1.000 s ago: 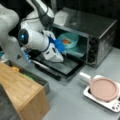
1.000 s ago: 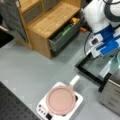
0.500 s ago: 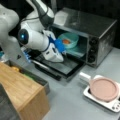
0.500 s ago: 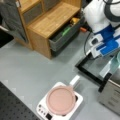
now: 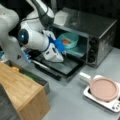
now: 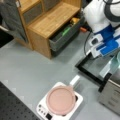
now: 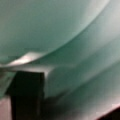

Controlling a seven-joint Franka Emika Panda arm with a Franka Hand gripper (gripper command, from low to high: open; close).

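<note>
While nothing has shifted over the last second, the toaster oven [image 5: 85, 37] stands open, its door [image 5: 60, 66] flat, the teal bowl [image 5: 68, 40] on a tray inside. At the bowl's near rim, the blue-fingered gripper [image 5: 60, 46] holds its place, apparently pausing; its grip cannot be made out.

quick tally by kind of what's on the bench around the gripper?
Toaster oven: 1, door open
Teal bowl: 1, inside the oven, blue gripper at its rim
Pink-lidded pan: 1
White hotplate: 1, under the pan
Wooden cabinet: 1, drawer open
Total: 5
</note>
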